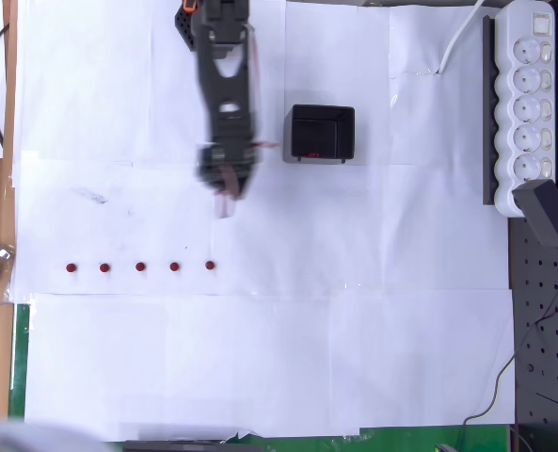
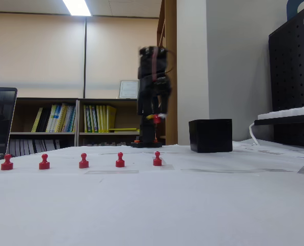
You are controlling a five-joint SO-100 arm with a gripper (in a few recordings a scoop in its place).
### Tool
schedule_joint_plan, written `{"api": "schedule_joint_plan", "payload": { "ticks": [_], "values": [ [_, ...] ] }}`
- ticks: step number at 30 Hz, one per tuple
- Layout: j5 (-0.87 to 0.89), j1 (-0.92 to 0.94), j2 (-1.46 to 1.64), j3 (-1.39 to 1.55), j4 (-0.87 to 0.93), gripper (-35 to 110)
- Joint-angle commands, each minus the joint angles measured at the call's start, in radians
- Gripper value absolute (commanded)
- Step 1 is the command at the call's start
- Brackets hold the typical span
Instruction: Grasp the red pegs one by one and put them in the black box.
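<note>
Several red pegs stand in a row on the white paper, from the leftmost peg to the rightmost peg; the fixed view shows the same row. The black box sits behind them to the right, with a bit of red showing inside. My gripper is blurred. It hangs above the paper between the row and the box, left of the box. A small red peg appears pinched at its tip.
A white power strip on a black rail lies along the right edge, with a cable and a black plug. The arm's base stands at the back. White paper sheets cover the table in front of the row.
</note>
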Motion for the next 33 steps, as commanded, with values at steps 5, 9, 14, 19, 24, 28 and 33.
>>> {"api": "schedule_joint_plan", "payload": {
  "ticks": [5,9,14,19,24,28,33],
  "values": [
    [-0.067,-0.419,-0.044,0.232,0.086,0],
    [-0.08,-0.492,0.008,0.133,0.089,0],
    [-0.097,-0.512,0.123,0.072,0.069,0],
    [-0.078,-0.462,0.222,0.037,-0.015,0],
    [-0.044,-0.43,0.285,0.041,-0.051,2],
    [-0.011,-0.41,0.305,0.04,-0.035,11],
    [0.008,-0.41,0.282,0.048,0.021,21]
  ]
}}
